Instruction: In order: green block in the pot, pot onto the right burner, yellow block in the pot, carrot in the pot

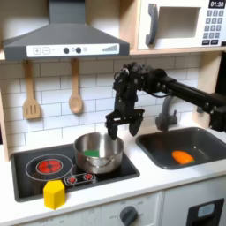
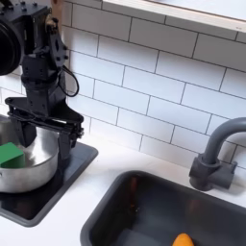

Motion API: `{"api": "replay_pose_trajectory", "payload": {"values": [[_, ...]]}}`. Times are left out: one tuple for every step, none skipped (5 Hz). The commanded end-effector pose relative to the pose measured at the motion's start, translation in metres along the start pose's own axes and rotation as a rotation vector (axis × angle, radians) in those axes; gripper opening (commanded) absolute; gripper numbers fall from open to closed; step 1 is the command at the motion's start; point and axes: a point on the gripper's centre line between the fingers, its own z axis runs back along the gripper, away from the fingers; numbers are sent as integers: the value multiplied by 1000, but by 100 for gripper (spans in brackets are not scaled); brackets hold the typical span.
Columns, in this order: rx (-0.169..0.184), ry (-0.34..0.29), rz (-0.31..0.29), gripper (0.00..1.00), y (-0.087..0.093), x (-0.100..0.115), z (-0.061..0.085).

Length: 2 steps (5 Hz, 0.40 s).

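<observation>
A grey range hood (image 1: pixel 62 40) hung above the black cooktop (image 1: pixel 53 172), whose left burner ring (image 1: pixel 49 165) glowed red in the first exterior view. A wooden spatula (image 1: pixel 31 99) and a wooden spoon (image 1: pixel 76 91) hung on the white tile wall (image 2: pixel 163 91). A microwave (image 1: pixel 181 22) sat at upper right. The white tabletop (image 2: pixel 101 187) carried the cooktop.
</observation>
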Motion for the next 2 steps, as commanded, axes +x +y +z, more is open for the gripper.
{"api": "replay_pose_trajectory", "payload": {"values": [[15, -38, 130, 100, -28, -28, 17], [8, -82, 202, 100, -37, -53, 43]]}}
